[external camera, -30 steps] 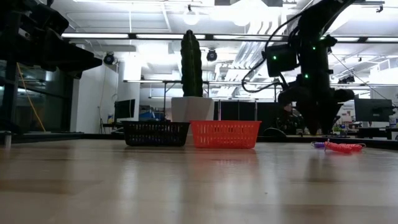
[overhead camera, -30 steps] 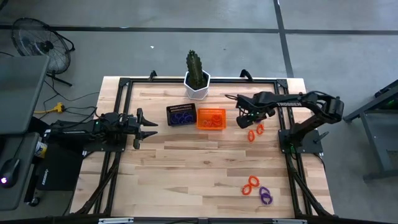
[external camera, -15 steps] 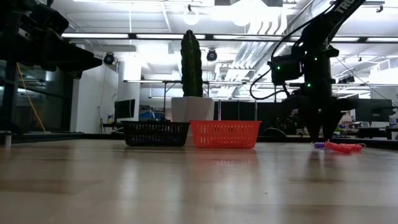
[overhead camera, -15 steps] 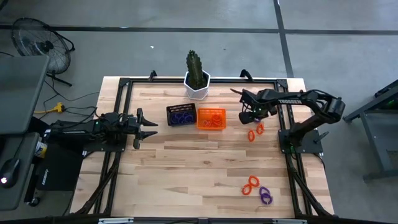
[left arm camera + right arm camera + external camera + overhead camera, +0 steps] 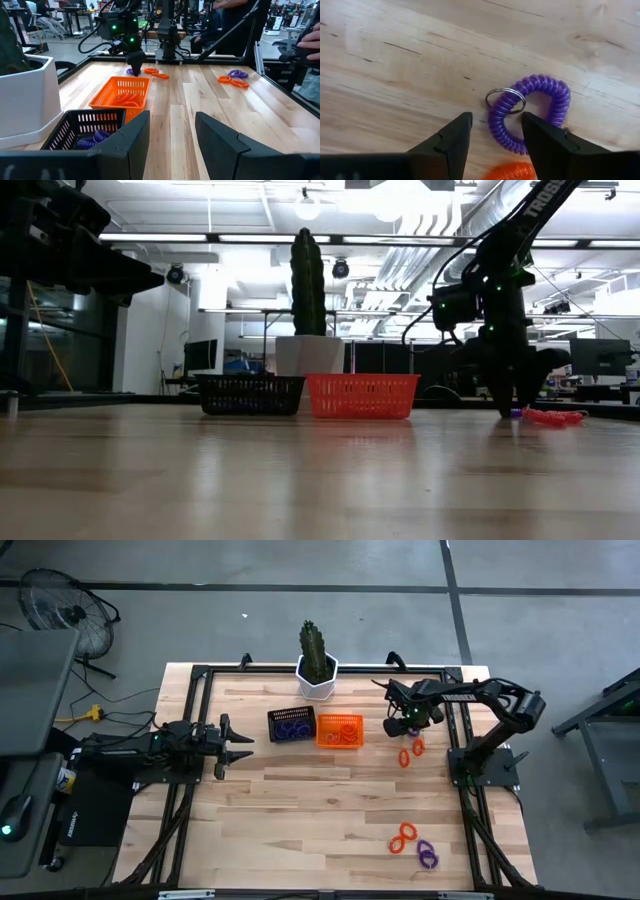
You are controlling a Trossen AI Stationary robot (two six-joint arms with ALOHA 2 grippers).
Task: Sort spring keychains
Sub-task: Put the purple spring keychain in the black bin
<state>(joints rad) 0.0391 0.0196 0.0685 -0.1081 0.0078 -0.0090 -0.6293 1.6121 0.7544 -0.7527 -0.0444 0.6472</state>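
Observation:
A purple spring keychain with a metal ring lies flat on the table. My right gripper stands open just above it and points down, with one finger on each side of the loop's ringed part. In the low view its fingertips are close to the table. Two orange keychains lie beside it. Two orange ones and two purple ones lie near the front right. My left gripper waits open at the left edge.
A black mesh basket with purple keychains and an orange mesh basket with orange ones stand side by side at the far middle. Behind them is a potted cactus. A person's hand shows beyond the table.
My right gripper has come down toward the table and a little toward the right edge. It now stands over the purple keychain and is still open. The keychains have not moved.

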